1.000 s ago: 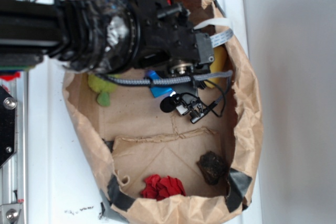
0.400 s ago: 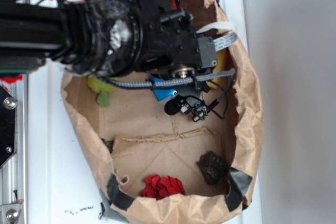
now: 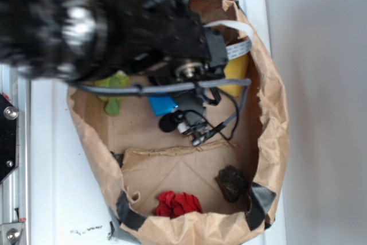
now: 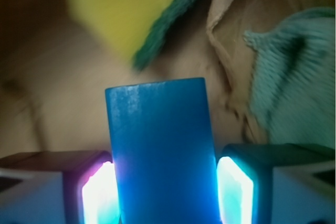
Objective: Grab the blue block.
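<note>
The blue block [image 4: 160,145] is a smooth bright blue bar standing straight up between my two fingers in the wrist view. My gripper [image 4: 164,187] is shut on it, with a glowing pad [image 4: 97,195] pressed to each side. From the exterior view only a corner of the blue block [image 3: 162,105] shows under my black wrist, above the floor of the brown paper bag [image 3: 269,113]. My gripper's fingers are only partly hidden there by the arm, which is blurred.
A yellow sponge [image 4: 126,9] with a green edge lies beyond the block, seen too at the bag's right wall as the sponge [image 3: 236,73]. A pale teal cloth [image 4: 294,77] lies to the right. A red crumpled thing [image 3: 178,203] and a dark lump [image 3: 232,182] sit at the bag's near end.
My arm has moved a little left over the bag and is now blurred. The blue block has gone left with it, staying between the fingers.
</note>
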Controlling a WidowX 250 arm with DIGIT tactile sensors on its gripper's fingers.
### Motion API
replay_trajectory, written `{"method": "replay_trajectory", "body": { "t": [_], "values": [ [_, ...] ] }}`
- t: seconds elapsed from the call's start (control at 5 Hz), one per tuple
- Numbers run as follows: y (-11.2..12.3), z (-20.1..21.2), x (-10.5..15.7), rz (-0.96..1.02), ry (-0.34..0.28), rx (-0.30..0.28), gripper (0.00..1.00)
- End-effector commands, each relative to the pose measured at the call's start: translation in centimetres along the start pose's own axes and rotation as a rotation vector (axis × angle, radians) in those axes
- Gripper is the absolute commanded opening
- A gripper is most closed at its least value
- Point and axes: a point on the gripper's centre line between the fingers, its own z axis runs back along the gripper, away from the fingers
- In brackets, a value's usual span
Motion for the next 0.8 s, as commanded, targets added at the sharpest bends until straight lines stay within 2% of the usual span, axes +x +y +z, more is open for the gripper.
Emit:
{"method": "replay_trajectory", "body": {
  "t": [0.0,0.2,0.4,0.6],
  "values": [
    [-1.2,5.9,-0.8,-0.092,-0.107,-0.003,0.00],
    [-1.2,7.5,-1.4,-0.124,-0.080,0.004,0.00],
    [-1.4,8.9,-1.9,-0.138,-0.101,0.008,0.00],
    [-1.6,9.6,-2.1,-0.143,-0.147,0.055,0.00]
  ]
}}
